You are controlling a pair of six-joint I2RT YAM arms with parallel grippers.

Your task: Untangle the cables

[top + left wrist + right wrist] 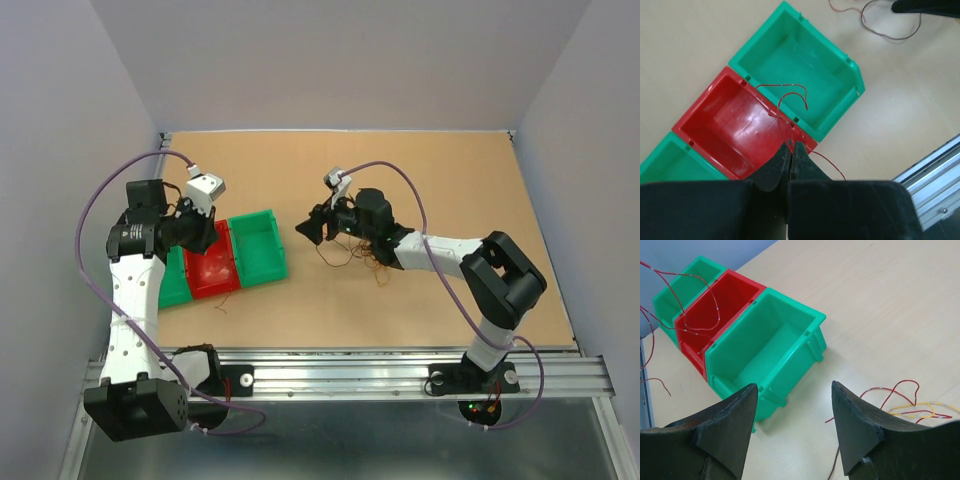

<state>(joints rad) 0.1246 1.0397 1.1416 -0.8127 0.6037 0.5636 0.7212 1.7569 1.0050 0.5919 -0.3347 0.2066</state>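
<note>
The cables (365, 258) are a loose tangle of thin brown, red and yellow wires on the table under my right wrist. They also show in the right wrist view (902, 402). My right gripper (311, 227) is open and empty; in its own view (794, 386) it hangs over bare table between the tangle and the bins. My left gripper (203, 236) is shut on one thin red wire (790, 91). It holds the wire above the red bin (725, 120), and the wire curls over the wall shared with the right-hand green bin (805, 60).
Three small bins stand in a row: green (174, 288), red (212, 272), green (258, 250). A loose end of the held red wire hangs in front of them. A metal rail (400, 372) runs along the near edge. Walls enclose the table.
</note>
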